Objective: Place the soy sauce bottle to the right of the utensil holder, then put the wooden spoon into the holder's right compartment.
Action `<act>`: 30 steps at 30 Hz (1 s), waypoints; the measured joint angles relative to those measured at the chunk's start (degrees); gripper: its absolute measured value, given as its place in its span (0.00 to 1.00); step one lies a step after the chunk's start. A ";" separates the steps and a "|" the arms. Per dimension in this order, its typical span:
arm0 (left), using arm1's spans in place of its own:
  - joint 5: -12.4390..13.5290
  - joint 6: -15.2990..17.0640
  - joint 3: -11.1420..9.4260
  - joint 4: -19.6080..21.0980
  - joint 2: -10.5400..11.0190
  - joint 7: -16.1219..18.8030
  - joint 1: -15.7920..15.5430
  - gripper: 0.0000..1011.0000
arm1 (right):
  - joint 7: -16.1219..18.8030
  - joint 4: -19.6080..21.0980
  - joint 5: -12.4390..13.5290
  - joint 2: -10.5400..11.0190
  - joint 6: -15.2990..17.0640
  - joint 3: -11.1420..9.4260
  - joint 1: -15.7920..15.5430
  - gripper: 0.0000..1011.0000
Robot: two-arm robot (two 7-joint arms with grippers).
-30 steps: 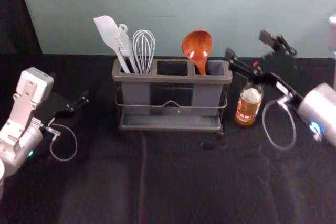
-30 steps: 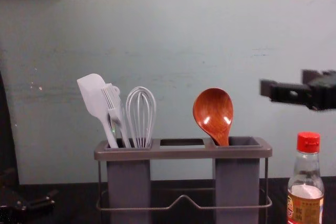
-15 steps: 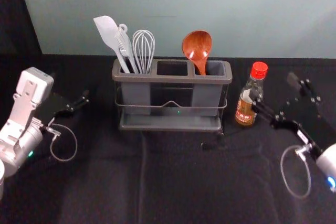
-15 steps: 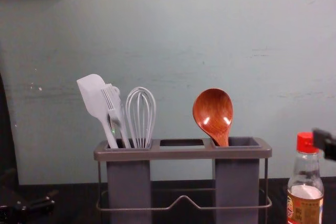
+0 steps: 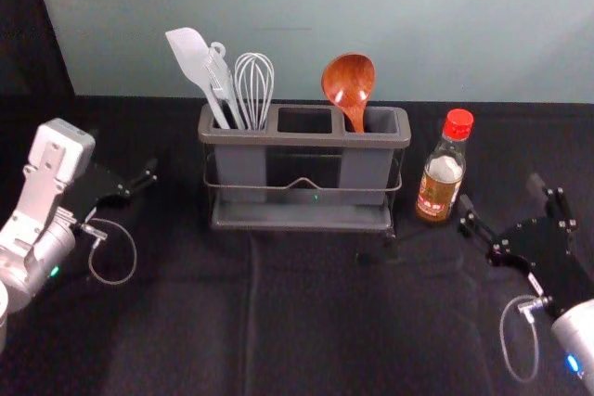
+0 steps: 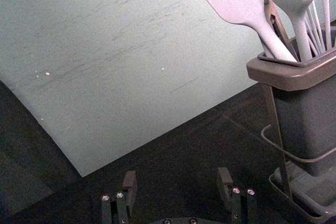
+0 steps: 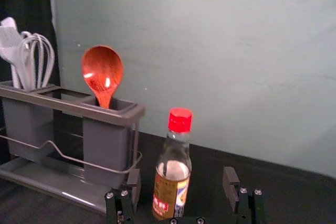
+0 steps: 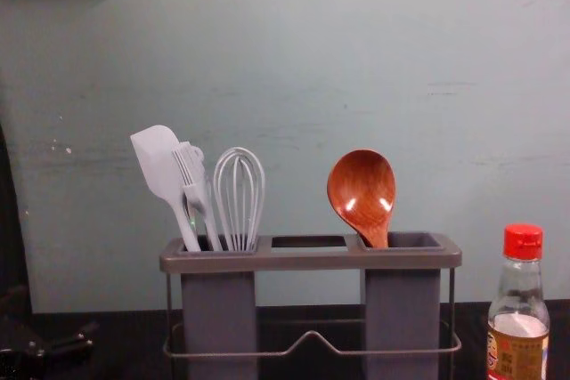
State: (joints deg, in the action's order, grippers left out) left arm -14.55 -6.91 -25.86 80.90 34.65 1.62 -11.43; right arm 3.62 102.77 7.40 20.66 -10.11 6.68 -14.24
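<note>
Spoon (image 5: 349,81) in holder's (image 5: 306,139) right compartment; right of holder, bottle (image 5: 440,173) and open right gripper (image 5: 499,194); left, left gripper (image 5: 143,179), seemingly open.

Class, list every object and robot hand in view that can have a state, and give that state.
Soy sauce bottle: upright, red cap on
Wooden spoon: bowl up, in right compartment
Utensil holder: upright
Spatula: blade up, tilted left
Brush: bristles up
Whisk: wires up
Left hand: open, empty
Right hand: open, empty
</note>
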 joint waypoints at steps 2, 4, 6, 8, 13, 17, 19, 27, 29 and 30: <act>0.00 0.00 0.00 0.00 0.00 0.00 0.00 0.99 | 0.08 -0.82 0.42 -0.48 -0.50 -0.23 -0.04 0.99; 0.00 0.00 0.00 0.00 0.00 0.00 0.00 0.99 | 0.42 -1.89 0.92 -1.01 -0.97 -0.57 -0.06 0.99; 0.00 0.00 0.00 0.00 0.00 0.00 0.00 0.99 | 0.72 -2.78 1.33 -1.50 -1.35 -0.98 -0.01 0.99; 0.00 0.00 0.00 0.00 0.00 0.00 0.00 0.99 | 0.95 -3.69 1.15 -1.84 -1.52 -1.19 0.23 0.99; 0.00 0.00 0.00 0.00 0.00 0.00 0.00 0.99 | 1.06 -5.58 -0.18 -2.32 -1.46 -1.22 1.29 0.99; 0.00 0.00 0.00 0.00 0.00 0.00 0.00 0.99 | 1.48 -6.75 -0.96 -2.79 -1.16 -1.20 2.04 0.99; 0.00 0.00 0.00 0.00 0.00 0.00 0.00 0.99 | 1.63 -7.05 -1.19 -2.93 -0.96 -1.18 2.26 0.99; 0.00 0.00 0.00 0.00 0.00 0.00 0.00 0.99 | 1.62 -6.78 -1.12 -2.79 -0.95 -1.15 2.10 0.99; 0.00 0.00 0.00 0.00 0.00 0.00 0.00 0.99 | 1.62 -6.74 -1.11 -2.77 -0.96 -1.14 2.07 0.99; 0.00 0.00 0.00 0.00 0.00 0.00 0.00 0.99 | 1.62 -6.71 -1.10 -2.76 -0.96 -1.14 2.06 0.99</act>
State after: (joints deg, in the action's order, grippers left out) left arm -14.55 -6.91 -25.86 80.90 34.65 1.62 -11.43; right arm 5.23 96.05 6.30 17.90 -11.06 5.54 -12.18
